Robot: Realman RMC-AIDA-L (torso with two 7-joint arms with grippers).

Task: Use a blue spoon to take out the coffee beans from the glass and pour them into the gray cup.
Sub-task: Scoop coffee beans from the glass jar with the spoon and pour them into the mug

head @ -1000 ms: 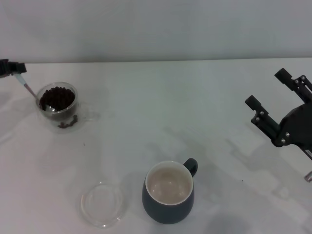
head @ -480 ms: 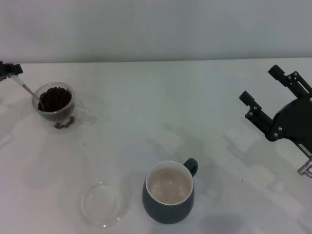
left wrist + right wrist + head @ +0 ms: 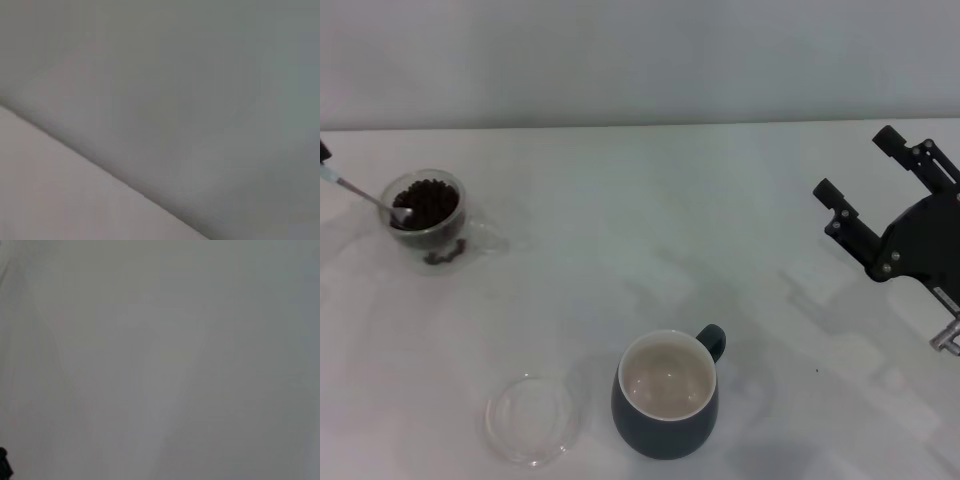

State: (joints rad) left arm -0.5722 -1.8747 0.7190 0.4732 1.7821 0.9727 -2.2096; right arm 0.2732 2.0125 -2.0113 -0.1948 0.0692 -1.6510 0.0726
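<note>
The glass [image 3: 424, 222] stands at the far left of the white table and holds the coffee beans [image 3: 426, 201]. The blue spoon [image 3: 365, 194] lies tilted, its metal bowl in the beans at the rim and its pale handle end at the picture's left edge. Only a dark sliver of my left gripper [image 3: 323, 151] shows there, at the handle end. The gray cup [image 3: 665, 396] stands near the front centre, its cream inside empty. My right gripper [image 3: 854, 162] hangs open and empty above the table's right side. Both wrist views show only blank surface.
A flat clear round dish [image 3: 528, 418] lies to the left of the gray cup near the front edge. A pale wall runs along the table's far edge.
My left gripper has moved left, almost out of view, and the spoon now lies flatter. The glass has shifted a little left. My right gripper shifted slightly.
</note>
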